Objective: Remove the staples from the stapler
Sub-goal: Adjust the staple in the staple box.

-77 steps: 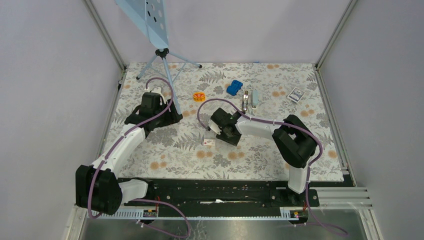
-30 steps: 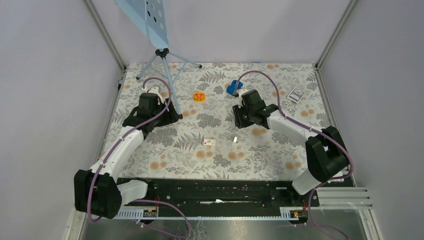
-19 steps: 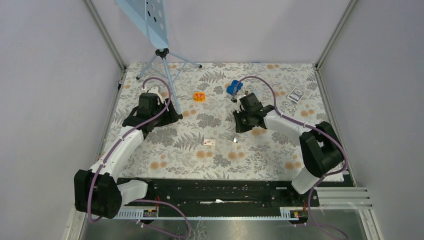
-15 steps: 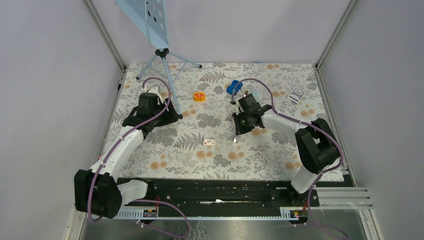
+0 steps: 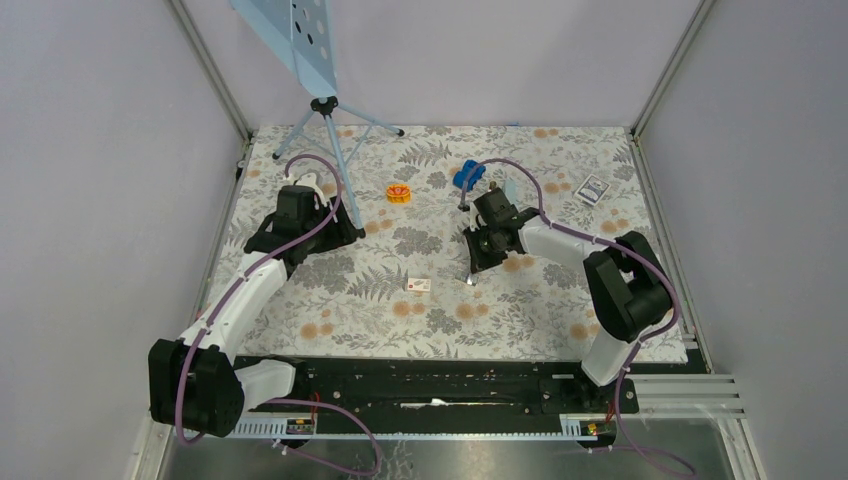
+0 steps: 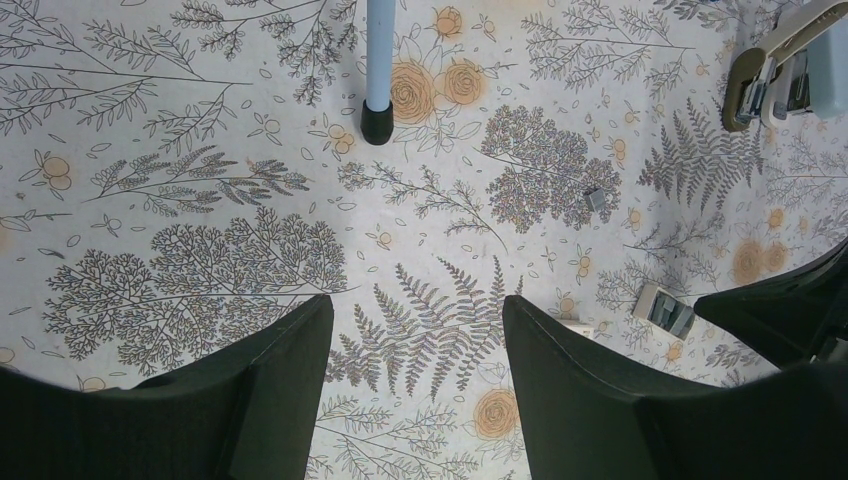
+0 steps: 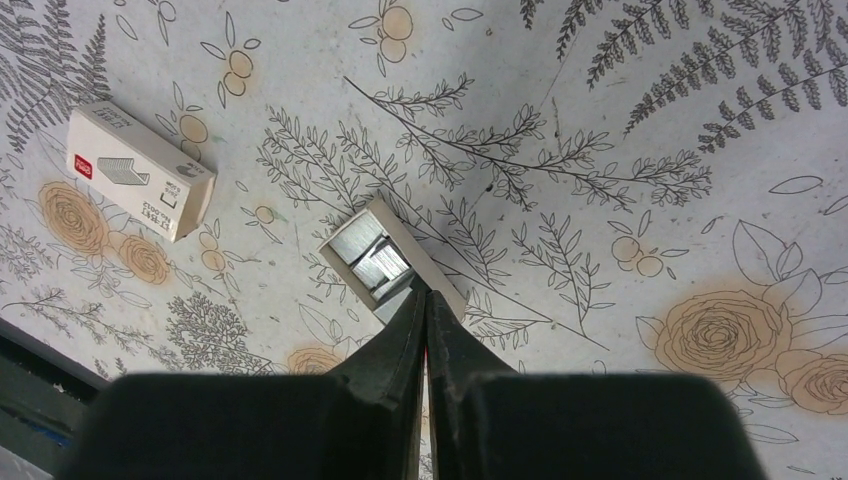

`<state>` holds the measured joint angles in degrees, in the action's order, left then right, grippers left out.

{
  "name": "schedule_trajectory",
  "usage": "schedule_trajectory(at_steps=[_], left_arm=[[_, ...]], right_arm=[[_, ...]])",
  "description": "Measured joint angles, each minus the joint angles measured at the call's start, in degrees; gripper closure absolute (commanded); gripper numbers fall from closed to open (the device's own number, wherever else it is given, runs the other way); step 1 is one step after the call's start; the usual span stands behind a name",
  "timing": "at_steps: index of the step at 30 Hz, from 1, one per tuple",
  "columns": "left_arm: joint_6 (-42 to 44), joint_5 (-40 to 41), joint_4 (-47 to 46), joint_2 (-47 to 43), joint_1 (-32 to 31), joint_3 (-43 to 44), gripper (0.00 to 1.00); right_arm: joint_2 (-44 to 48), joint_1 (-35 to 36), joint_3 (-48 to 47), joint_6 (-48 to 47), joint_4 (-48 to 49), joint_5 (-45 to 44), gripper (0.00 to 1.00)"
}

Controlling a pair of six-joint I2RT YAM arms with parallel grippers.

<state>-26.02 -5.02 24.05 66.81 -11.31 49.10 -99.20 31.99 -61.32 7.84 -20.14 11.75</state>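
Black right gripper: jaws closed to a slit on the near corner of the staples, which lie in a small open box tray on the floral cloth, out of the opened stapler. Judged step: pickup; next, a straight lift, since the edge hold looks slight. White staple box close by, not touching; nothing blocks the lift. The left gripper is spread wide, holding nothing, well apart.

Overhead camera looks down from behind; wrist cameras face floral-printed tablecloth closely; right-wrist and overhead share small white cardboard box
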Motion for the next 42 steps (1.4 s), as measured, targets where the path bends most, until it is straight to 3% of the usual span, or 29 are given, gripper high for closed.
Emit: schedule_trajectory(at_steps=[42], left_arm=[[-0.15, -0.85, -0.04, 0.07, 0.42, 0.0, 0.33]], right_arm=[[-1.29, 0.09, -0.85, -3.85, -3.48, 1.68, 0.92]])
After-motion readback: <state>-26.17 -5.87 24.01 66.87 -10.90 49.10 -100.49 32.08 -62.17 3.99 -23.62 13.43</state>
